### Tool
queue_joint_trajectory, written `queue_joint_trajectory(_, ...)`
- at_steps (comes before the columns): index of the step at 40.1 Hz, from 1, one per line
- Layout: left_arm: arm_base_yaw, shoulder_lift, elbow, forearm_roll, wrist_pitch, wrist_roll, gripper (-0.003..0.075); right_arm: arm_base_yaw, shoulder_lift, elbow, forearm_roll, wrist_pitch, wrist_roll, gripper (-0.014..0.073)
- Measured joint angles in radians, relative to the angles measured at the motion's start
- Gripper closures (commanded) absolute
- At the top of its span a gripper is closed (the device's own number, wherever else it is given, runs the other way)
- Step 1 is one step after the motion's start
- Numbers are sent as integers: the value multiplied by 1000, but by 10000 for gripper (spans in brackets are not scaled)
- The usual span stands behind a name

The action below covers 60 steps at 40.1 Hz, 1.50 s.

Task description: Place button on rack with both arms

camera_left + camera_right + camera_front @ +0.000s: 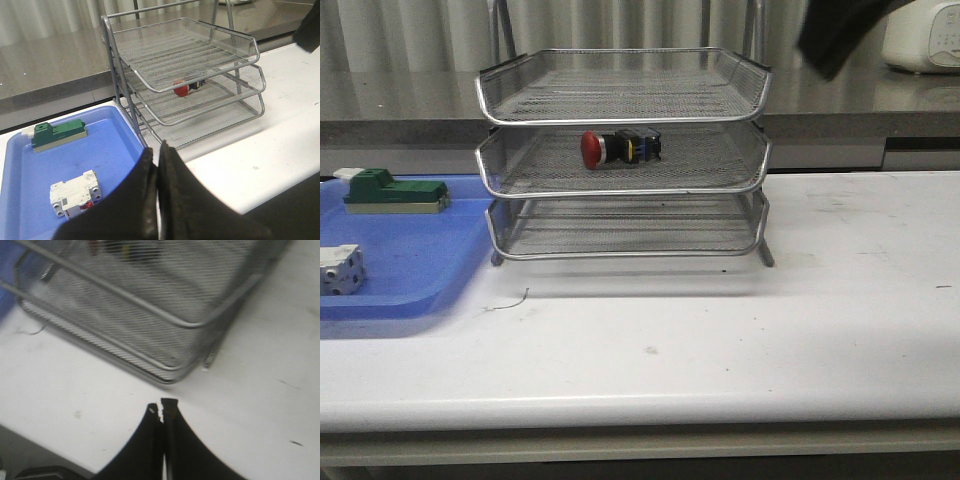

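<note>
The button, red cap to the left, lies on its side on the middle tier of the silver wire rack. It also shows in the left wrist view, inside the rack. My left gripper is shut and empty, above the blue tray's right edge, well short of the rack. My right gripper is shut and empty over the white table, near the rack's corner. In the front view only a dark part of the right arm shows at the top right.
A blue tray at the left holds a green-and-white block and a white cube-like part. A white appliance stands on the back counter at the right. The white table spreads before the rack.
</note>
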Motion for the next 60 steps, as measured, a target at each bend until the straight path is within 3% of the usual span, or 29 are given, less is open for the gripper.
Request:
queue_joint_trajectory(10,0,0,0,0,0,0,739,-175,-294,247,-8,-23,0,654)
queue_joint_trajectory(24,0,0,0,0,0,0,739,-180,-811,675,-8,-133,0,654)
queue_joint_trajectory(36,0,0,0,0,0,0,739,-180,-1228,854,-8,-158,0,654)
queue_joint_trajectory(60,0,0,0,0,0,0,739,-180,-1305,875,-8,-175,0,654)
